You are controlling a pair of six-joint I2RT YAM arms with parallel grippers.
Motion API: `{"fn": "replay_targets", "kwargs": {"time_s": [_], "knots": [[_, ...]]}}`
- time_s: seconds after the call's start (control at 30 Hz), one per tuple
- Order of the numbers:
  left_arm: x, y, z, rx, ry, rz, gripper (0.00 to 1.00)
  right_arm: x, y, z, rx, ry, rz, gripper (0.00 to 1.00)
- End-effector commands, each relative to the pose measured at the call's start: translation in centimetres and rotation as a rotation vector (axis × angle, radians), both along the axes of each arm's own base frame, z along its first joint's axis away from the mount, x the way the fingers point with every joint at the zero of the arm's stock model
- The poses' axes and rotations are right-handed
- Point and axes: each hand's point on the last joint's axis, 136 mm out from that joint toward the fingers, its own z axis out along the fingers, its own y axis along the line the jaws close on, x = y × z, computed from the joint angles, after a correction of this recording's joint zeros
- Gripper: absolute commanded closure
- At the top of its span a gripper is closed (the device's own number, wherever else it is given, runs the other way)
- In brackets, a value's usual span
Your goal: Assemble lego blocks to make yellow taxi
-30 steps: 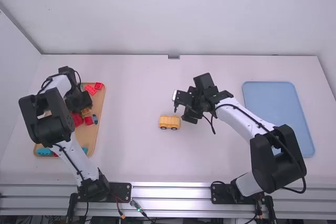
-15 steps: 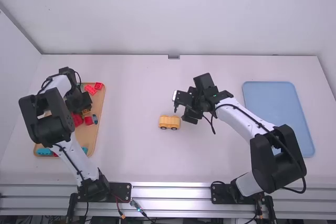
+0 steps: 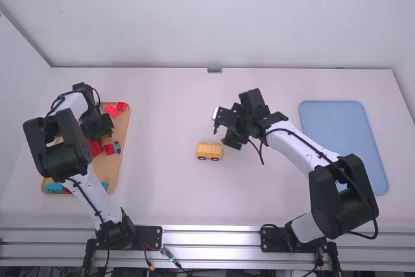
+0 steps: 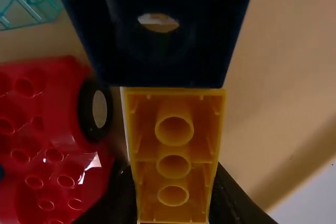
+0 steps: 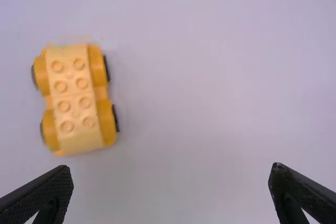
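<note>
White wall [image 3: 220, 17] behind a white table [image 3: 168, 115].

Passage between car [image 3: 209, 150] and wooden tray [image 3: 115, 168]

Place: a robotics lab bench, by the high view
Robots: two jointed arms, the left arm [image 3: 71, 141] bolted down at seven o'clock, the right arm [image 3: 324, 160] at five
Mounting: slotted aluminium rail [image 3: 211, 235] along six o'clock, with black base plates [image 3: 150, 237]
Wiring: loose leads and connectors [image 3: 167, 254] between six and seven
Enclosure: plain white back wall [image 3: 214, 17] at twelve, side wall [image 3: 18, 89] between nine and ten
Worktop: white table [image 3: 168, 108], wooden tray [image 3: 111, 176] towards nine, blue tray [image 3: 343, 141] at three
</note>
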Motion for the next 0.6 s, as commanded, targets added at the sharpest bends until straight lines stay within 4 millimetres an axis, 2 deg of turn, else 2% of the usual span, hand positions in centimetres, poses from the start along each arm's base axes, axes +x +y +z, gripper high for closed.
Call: {"fn": "replay_targets", "kwargs": {"time_s": [0.0,0.13,0.2,0.23,0.27,0.3,0.4,0.43,0.53,0.57], "knots": [[1.4,0.1,2.3,0.031,-0.056,-0.034,0.95,0.6,0.5,1.4,0.067,0.012,-0.075,0.01],[2.7,-0.7,5.4,0.069,-0.138,-0.074,0.97,1.8,1.1,2.6,0.157,0.010,-0.154,0.01],[3.6,-1.7,7.3,0.096,-0.199,-0.132,0.98,2.1,1.8,3.6,0.242,0.027,-0.158,0.01],[4.4,-2.9,8.6,0.102,-0.249,-0.180,0.98,2.3,2.2,4.4,0.308,0.044,-0.156,0.01],[4.4,-2.9,8.6,0.102,-0.249,-0.180,0.98,2.3,2.2,4.4,0.308,0.044,-0.156,0.01],[5.5,-5.4,10.0,0.079,-0.326,-0.286,0.98,2.6,2.6,5.5,0.390,0.066,-0.159,0.01],[7.0,-10.0,11.8,0.002,-0.450,-0.465,0.98,2.9,2.8,7.0,0.492,0.092,-0.150,0.01],[7.4,-12.1,12.6,-0.039,-0.506,-0.549,0.97,3.0,2.7,7.5,0.530,0.106,-0.152,0.01],[7.5,-17.3,14.5,-0.138,-0.646,-0.757,0.98,3.2,2.5,9.0,0.626,0.151,-0.147,0.01],[7.5,-18.2,14.8,-0.154,-0.669,-0.793,0.98,3.2,2.5,9.2,0.641,0.157,-0.139,0.01]]}}
